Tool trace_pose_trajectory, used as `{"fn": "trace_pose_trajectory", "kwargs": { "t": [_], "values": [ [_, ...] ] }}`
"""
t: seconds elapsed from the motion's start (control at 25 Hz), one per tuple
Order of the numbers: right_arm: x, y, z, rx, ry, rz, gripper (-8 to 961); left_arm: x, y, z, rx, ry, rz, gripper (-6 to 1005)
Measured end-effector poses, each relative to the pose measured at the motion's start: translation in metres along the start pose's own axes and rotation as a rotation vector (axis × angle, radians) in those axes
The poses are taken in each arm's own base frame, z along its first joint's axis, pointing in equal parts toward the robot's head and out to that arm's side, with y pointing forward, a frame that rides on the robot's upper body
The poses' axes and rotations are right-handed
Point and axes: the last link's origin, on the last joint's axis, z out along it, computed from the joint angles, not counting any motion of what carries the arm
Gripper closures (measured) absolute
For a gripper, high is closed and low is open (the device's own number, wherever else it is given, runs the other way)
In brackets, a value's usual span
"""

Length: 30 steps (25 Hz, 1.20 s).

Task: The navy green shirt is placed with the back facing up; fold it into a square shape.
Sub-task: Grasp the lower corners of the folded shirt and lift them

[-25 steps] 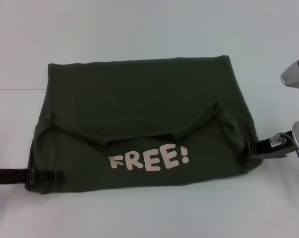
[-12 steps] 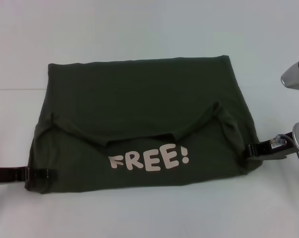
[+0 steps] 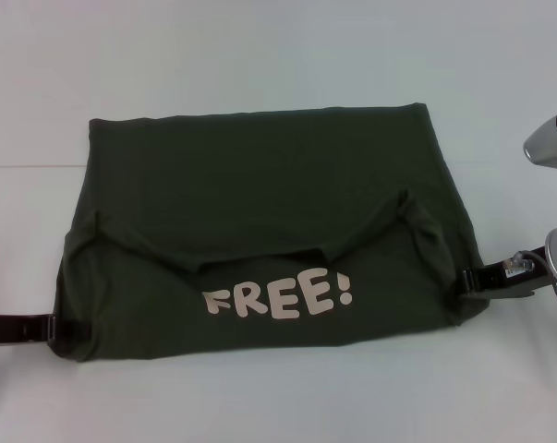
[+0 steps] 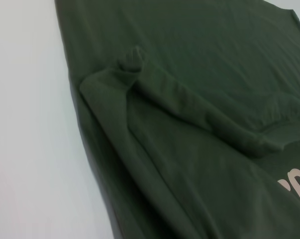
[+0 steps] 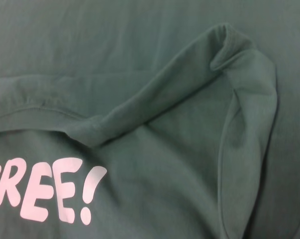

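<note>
The navy green shirt (image 3: 260,185) lies flat on the table as a wide rectangle. Its near part is folded up over the rest, so the cream "FREE!" lettering (image 3: 276,297) faces up, with the sleeves tucked in along the fold. My left gripper (image 3: 70,326) lies low at the shirt's near left corner, its tip at the fabric edge. At the near right corner, my right gripper (image 3: 470,277) touches the hem. The left wrist view shows folded olive cloth (image 4: 189,124). In the right wrist view are a sleeve fold (image 5: 229,55) and the lettering (image 5: 45,189).
The white table (image 3: 260,55) runs well beyond the shirt on the far and near sides. My right arm's silver housing (image 3: 548,140) hangs at the right edge of the head view.
My left gripper has partly closed at the shirt's near left corner. The right gripper has stayed in place. The shirt has kept its shape.
</note>
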Motion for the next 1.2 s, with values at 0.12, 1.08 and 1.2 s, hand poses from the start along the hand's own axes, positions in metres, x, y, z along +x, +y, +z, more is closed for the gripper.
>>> {"fn": "trace_pose_trajectory", "kwargs": {
  "t": [0.12, 1.08, 1.2],
  "values": [
    [0.0, 0.0, 0.0, 0.0, -0.001, -0.001, 922, 0.0, 0.0, 0.0, 0.0, -0.003, 0.007, 815],
    [0.026, 0.003, -0.023, -0.104, 0.164, -0.052, 921, 0.008, 0.016, -0.027, -0.067, -0.238, 0.078, 996],
    [0.038, 0.004, -0.027, -0.133, 0.213, -0.062, 921, 0.005, 0.021, -0.033, -0.101, -0.281, 0.08, 997]
  ]
}}
